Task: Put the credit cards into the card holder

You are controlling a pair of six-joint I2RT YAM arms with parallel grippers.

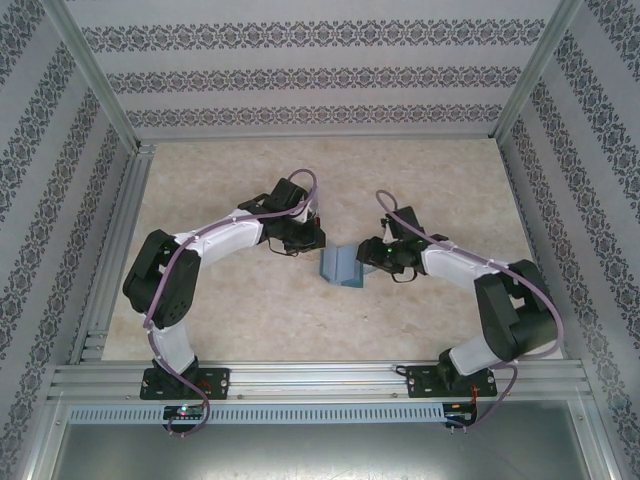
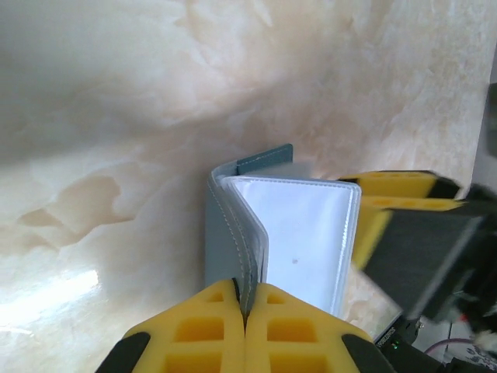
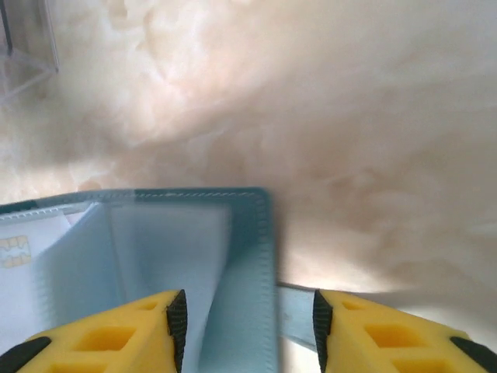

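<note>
Left wrist view: left gripper (image 2: 245, 315) is clenched on the card holder (image 2: 231, 214), with the pads pinched on the stitched edge of one cover. The holder is held on edge and part open. A clear inner sleeve (image 2: 307, 233) is fanned out beside the gripped cover.

Right wrist view: right gripper (image 3: 245, 311) is released. Its jaws are set apart either side of the holder's other cover, and no pad contact is evident. A gold chip-like mark (image 3: 15, 252) is seen in the holder's pale inner pocket. It is possibly a card already seated, but that cannot be confirmed. A clear stand (image 3: 27, 47) is seen beyond the holder, well apart.

Top view: the holder is located between the two grippers, held up off the table (image 1: 250, 310) by the left one.

Step is judged to be spreading the holder so a pocket is exposed. How it should be done:
- Right jaws are to be closed on the outer cover only, with the sleeve left out of the pinch.
- The cover is to be swung away from the left grip about the holder's spine, not pulled straight, or the thin edge is likely to be slipped out.
- The left pinch should not be loosened until the holder is laid open with its pockets up.
- Squeeze is to be limited, since the soft cover is likely to be buckled.
</note>
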